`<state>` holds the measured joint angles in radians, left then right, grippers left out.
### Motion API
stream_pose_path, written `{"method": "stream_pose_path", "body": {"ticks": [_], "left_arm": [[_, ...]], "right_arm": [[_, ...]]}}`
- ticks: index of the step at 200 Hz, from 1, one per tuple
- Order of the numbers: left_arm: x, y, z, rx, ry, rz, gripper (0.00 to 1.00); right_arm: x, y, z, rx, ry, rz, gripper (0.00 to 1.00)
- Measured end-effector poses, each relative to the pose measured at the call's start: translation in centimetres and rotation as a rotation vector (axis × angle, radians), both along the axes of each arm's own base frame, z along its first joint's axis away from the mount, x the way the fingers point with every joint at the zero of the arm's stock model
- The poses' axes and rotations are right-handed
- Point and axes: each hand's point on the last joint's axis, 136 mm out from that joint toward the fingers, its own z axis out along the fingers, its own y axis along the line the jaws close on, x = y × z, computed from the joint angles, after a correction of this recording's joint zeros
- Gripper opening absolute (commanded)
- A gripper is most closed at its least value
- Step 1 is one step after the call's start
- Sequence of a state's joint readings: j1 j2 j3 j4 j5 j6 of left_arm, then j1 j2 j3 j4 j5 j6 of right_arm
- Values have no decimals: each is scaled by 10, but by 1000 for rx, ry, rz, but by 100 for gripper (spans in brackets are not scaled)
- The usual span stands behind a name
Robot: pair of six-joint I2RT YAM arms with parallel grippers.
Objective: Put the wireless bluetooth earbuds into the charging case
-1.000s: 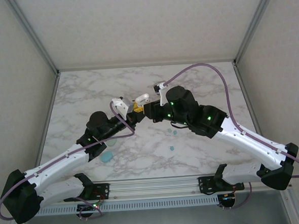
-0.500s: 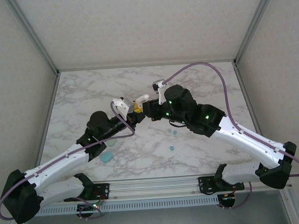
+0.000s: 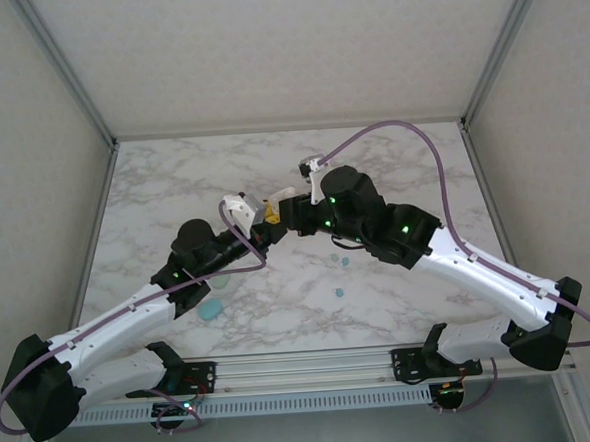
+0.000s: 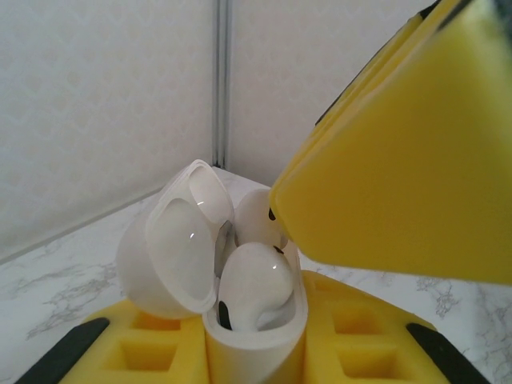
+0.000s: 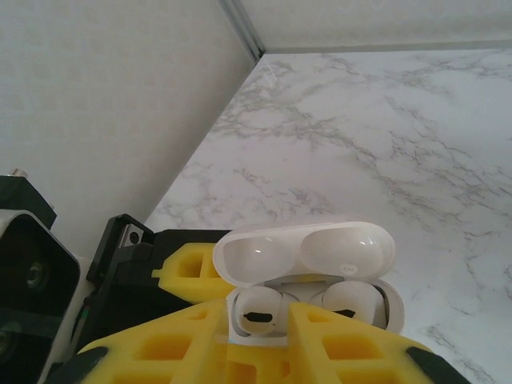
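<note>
Nothing can be read here: no words, brand names, numbers, labels or signs. The white charging case (image 5: 394, 310) has one tiny grey mark inside its open lid (image 5: 272, 252), seen from the right wrist camera, and it is too small to make out.
</note>
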<state>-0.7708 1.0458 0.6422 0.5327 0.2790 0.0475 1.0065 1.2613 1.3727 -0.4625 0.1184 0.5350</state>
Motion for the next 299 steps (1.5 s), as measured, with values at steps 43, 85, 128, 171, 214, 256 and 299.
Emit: {"method": "stream_pose_path", "body": {"ticks": [43, 85, 128, 171, 214, 256, 299], "left_arm": [[0, 0, -6, 34, -6, 1, 4], [-4, -2, -20, 117, -15, -27, 4], [-19, -6, -14, 181, -65, -110, 5], [-26, -6, -11, 214, -94, -143, 5], [-26, -5, -12, 225, -92, -141, 5], [-25, -6, -14, 228, -83, -139, 5], [-18, -7, -16, 229, -61, -117, 6]], "right_arm": [[-7, -11, 24, 58, -36, 0, 33], [19, -61, 42, 94, -23, -158, 40], [52, -65, 14, 44, 146, -176, 48], [60, -27, -17, -35, 301, -46, 51], [44, -21, -39, -93, 389, 48, 50], [30, -26, -32, -78, 366, 93, 45], [14, -35, -33, -69, 372, 113, 45]]}}
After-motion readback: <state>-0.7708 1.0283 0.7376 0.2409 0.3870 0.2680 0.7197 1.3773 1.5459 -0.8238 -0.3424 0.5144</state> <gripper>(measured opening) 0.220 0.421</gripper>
